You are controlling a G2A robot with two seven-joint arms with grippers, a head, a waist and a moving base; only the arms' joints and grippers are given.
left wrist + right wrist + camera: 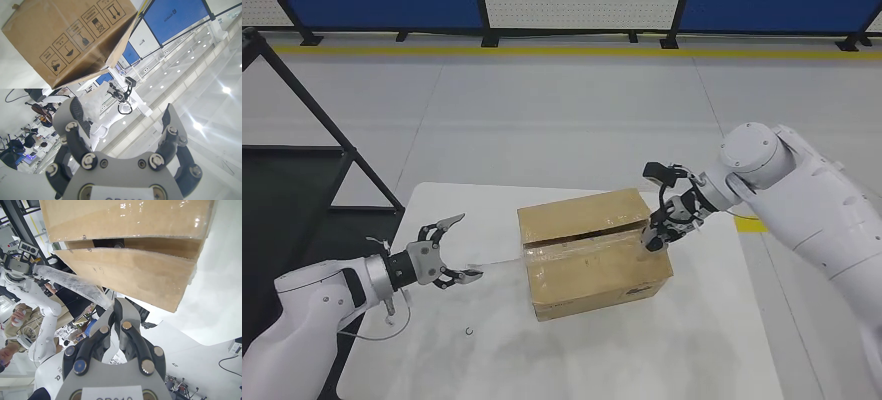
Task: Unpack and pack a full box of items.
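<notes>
The box (592,255) before me is plain brown cardboard with framed black handling symbols on one side, the tape strip (504,263) cloudy-clear, the table (712,340) white, and my left gripper (121,107) grey with ribbed black pads (76,108).

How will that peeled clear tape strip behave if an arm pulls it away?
The tape strip is likely floppy and light: it twists and crumples. Probably clingy too: a wad sticks to one pad of the open left gripper.

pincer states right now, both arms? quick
Left pincer: open, with the tape strip stuck to one side.
Right pincer: closed on the other end of the tape strip.
</notes>
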